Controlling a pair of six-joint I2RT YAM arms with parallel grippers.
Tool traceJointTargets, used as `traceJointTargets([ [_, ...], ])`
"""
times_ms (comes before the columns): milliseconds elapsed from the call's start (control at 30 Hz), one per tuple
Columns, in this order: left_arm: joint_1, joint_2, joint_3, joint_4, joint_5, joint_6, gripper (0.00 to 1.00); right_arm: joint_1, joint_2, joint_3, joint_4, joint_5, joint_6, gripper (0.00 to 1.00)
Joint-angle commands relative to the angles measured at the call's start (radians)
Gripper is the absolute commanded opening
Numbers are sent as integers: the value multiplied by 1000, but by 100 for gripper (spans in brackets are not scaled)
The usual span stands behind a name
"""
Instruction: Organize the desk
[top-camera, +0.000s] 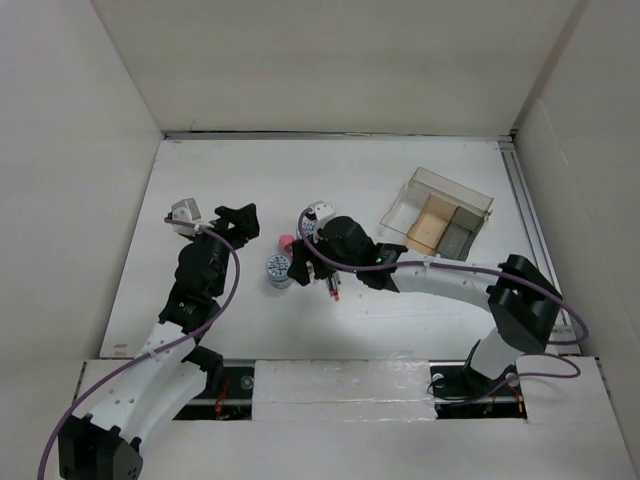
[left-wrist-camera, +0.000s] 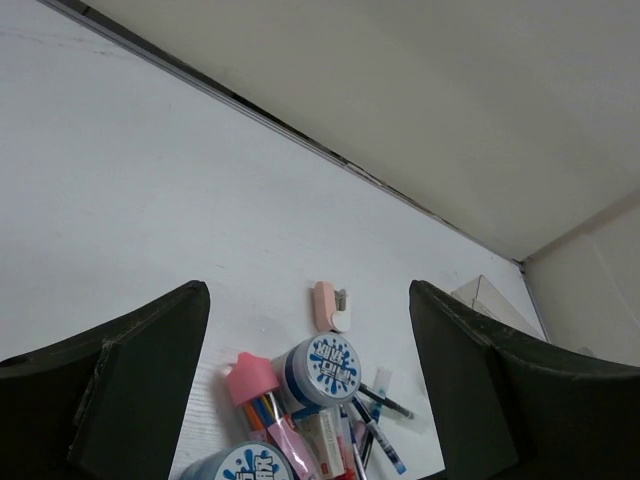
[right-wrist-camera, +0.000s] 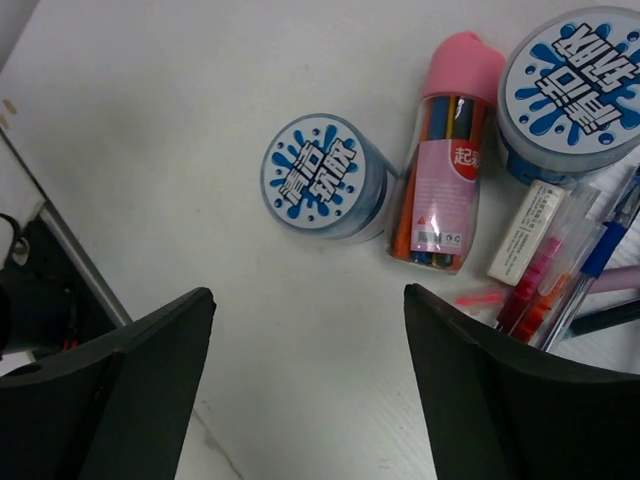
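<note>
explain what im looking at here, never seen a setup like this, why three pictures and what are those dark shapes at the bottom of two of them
These are two robot arms bolted to the near edge of a white desk. The overhead picture looks down on both. The other two come from cameras on the wrists, so the dark shapes are each gripper's own fingers.

The left gripper and right gripper are both open and hold nothing.

In the middle lies a pile of stationery: two round tubs with blue-splash lids, a clear tube of markers with a pink cap, a white eraser, some pens and a small pink item. A clear compartment tray sits at the far right.
</note>
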Motion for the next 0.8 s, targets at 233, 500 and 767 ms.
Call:
traceJointTargets([
  [233,0,-32,-58,104,-70,-31,67,27,88,142,-20,81,-46,3],
  [500,0,-194,-108,64,-166,-63,20,38,145,207,-100,139,-72,88],
  [767,0,-176,-75,10,-149,-84,51,47,271,308,-157,141,-63,91],
])
